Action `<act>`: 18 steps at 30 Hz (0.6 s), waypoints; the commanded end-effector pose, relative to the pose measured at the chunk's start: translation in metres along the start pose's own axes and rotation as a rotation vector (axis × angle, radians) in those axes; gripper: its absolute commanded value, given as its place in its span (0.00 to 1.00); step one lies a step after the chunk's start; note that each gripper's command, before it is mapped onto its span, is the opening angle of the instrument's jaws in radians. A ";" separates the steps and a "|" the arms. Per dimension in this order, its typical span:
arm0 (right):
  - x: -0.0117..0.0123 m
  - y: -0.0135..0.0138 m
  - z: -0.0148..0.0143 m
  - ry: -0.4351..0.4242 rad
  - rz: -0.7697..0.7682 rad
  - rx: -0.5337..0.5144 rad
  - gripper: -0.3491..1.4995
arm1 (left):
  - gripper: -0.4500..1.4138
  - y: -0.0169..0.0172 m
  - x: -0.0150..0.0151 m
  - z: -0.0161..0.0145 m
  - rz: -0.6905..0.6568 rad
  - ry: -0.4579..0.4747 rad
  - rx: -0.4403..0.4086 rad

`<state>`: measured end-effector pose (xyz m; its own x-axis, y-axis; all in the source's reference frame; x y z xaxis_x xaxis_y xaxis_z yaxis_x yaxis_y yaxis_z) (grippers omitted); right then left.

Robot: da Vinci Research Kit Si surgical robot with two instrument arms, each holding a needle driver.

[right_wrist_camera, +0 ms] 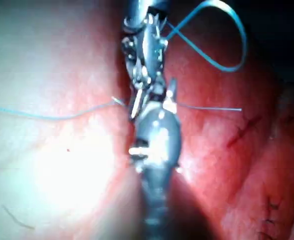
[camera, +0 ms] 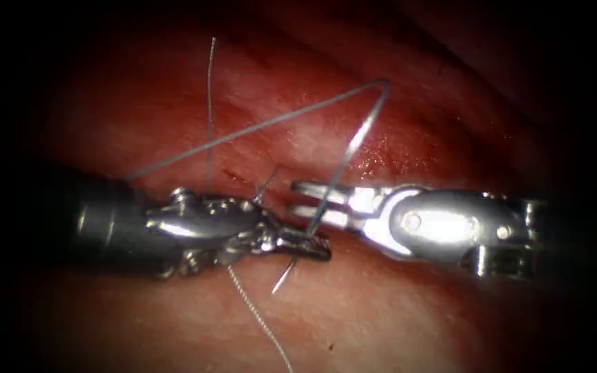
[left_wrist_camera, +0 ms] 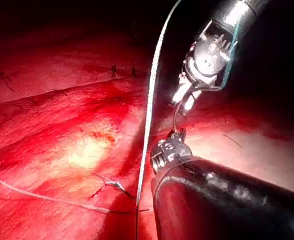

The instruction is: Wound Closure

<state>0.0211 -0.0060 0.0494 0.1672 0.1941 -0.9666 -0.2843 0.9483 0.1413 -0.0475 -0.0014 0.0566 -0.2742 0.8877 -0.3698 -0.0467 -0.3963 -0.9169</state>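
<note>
Counting two tools over red tissue (camera: 381, 304): left gripper (camera: 316, 246) pinching needle (camera: 257, 128); right gripper (camera: 305, 197) spread, holding nothing.

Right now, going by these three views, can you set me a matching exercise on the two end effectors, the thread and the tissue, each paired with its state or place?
Things:
1. left end effector
2. right end effector
3. thread
4. tissue

States or places:
A. jaws open, holding nothing
B. runs up to a sharp bend above both tools
C. jaws shut on the needle
D. lies beneath both tools

Pairs: 1-C, 2-A, 3-B, 4-D
</note>
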 end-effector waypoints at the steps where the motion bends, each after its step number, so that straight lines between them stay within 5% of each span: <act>1: -0.0003 -0.0004 0.0006 -0.008 0.013 -0.006 0.45 | 0.00 -0.0003 -0.0002 0.0007 0.001 0.012 0.013; 6: -0.0002 -0.0003 0.0007 -0.076 0.083 -0.119 0.73 | 0.00 -0.0003 0.0003 0.0010 -0.010 0.052 0.080; 12: 0.0005 -0.0009 0.0012 -0.089 0.098 -0.197 0.72 | 0.00 -0.0006 0.0008 0.0014 -0.015 0.083 0.132; 18: 0.0015 -0.0018 0.0022 -0.108 -0.044 -0.215 0.55 | 0.00 -0.0004 0.0008 0.0014 -0.023 0.100 0.154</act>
<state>0.0232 -0.0069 0.0478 0.2865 0.1863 -0.9398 -0.4702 0.8820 0.0315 -0.0486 -0.0006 0.0565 -0.1730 0.9133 -0.3688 -0.2029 -0.3994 -0.8940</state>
